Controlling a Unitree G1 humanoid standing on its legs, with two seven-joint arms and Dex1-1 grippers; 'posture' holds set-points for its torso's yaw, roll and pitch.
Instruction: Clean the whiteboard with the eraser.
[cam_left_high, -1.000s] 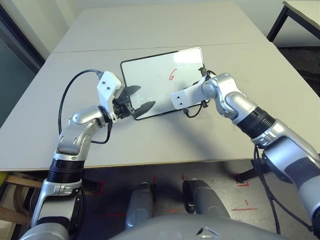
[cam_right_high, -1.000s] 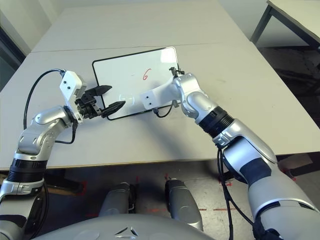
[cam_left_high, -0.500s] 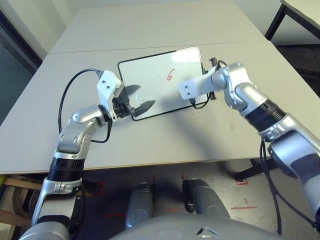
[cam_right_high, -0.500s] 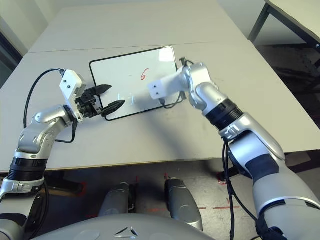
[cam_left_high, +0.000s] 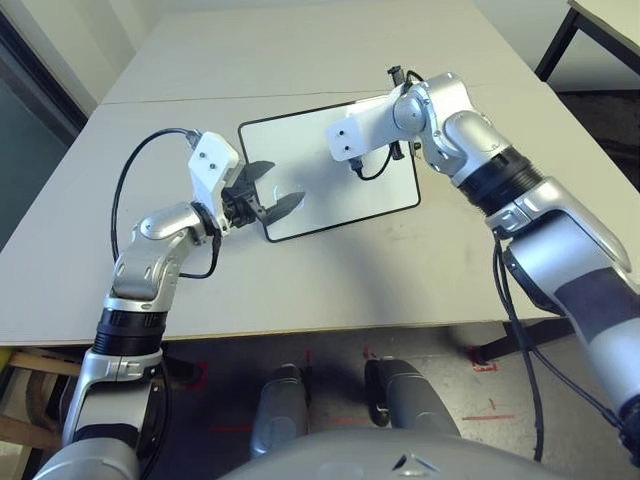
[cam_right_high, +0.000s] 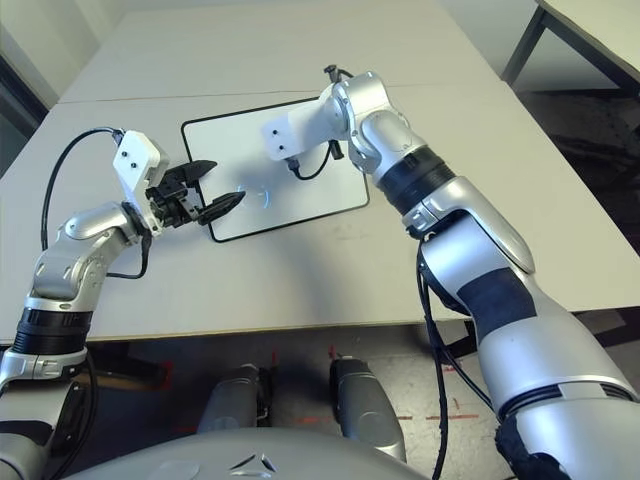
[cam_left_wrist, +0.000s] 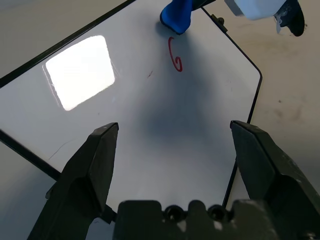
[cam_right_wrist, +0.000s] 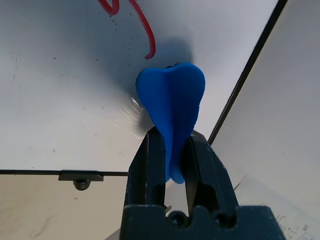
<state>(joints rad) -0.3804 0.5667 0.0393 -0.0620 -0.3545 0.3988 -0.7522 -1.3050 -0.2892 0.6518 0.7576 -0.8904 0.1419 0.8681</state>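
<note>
The whiteboard (cam_left_high: 350, 200) lies flat on the grey table, white with a thin black frame. A red handwritten mark (cam_left_wrist: 175, 60) sits near its far side. My right gripper (cam_right_wrist: 171, 137) is shut on the blue eraser (cam_right_wrist: 170, 100), whose tip hovers above the board beside the tail of the red mark (cam_right_wrist: 146, 37) and close to the frame. The left wrist view has the eraser (cam_left_wrist: 176, 17) just past the mark. From the head views, my right wrist hangs over the board's far part. My left gripper (cam_left_high: 285, 182) is open above the board's near-left corner, holding nothing.
A seam (cam_left_high: 180, 97) crosses the table behind the board. A black cable (cam_left_high: 127, 190) loops off my left wrist. A small knob (cam_right_wrist: 82, 183) sticks out of the board's frame. Another table's corner (cam_left_high: 605, 20) stands at the far right. The table's front edge (cam_left_high: 300, 335) is near.
My right arm has swung from the board's near-right edge up over its far part, lifting the eraser above the board near the red mark. The left gripper stays open in nearly the same place.
</note>
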